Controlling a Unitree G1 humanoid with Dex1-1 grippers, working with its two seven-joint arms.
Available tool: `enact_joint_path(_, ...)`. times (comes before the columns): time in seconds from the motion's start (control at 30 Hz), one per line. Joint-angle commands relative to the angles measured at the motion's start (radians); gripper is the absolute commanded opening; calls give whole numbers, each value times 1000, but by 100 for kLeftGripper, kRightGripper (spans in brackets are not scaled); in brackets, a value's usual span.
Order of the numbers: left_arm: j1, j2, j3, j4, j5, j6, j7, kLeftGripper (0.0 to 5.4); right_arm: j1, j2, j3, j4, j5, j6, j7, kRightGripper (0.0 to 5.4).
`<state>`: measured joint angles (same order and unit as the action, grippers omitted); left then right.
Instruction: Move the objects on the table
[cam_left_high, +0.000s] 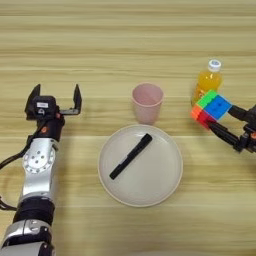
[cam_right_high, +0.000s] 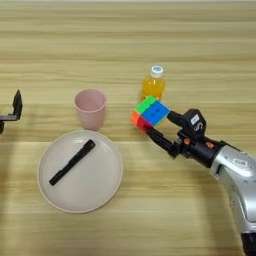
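Your right hand (cam_right_high: 159, 123) grips the puzzle cube (cam_right_high: 150, 112), seemingly lifted just before the bottle (cam_right_high: 153, 84); your left hand (cam_left_high: 56, 95) waits open; bottle untouched.

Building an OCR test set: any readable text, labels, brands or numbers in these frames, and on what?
None readable.
Left gripper: small white sticker on its housing, marks too small to read.
Right gripper, shut on the puzzle cube: similar white patch, unreadable.
Orange bottle: no legible label.
Pink cup, plate, black pen: no visible markings.
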<state>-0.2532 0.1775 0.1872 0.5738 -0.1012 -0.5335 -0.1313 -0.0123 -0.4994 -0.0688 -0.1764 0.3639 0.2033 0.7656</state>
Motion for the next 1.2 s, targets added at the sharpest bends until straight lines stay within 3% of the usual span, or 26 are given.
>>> enact_joint_path(0.03,-10,-3,-8,9,14,-10,8,540,-13,4,53,-92,11,35,8,334)
enact_joint_path(0.53,-10,-17,-20,2,25,-5,31,540,-23,14,262,-116,-24,45,79,334)
enact_joint_path(0.93,-7,-23,-28,-6,29,-5,43,540,-57,-15,354,-28,-85,0,198,334)
enact_joint_path(1.2,-4,-22,-31,-10,30,-5,46,540,-84,6,376,58,-118,-34,222,334)
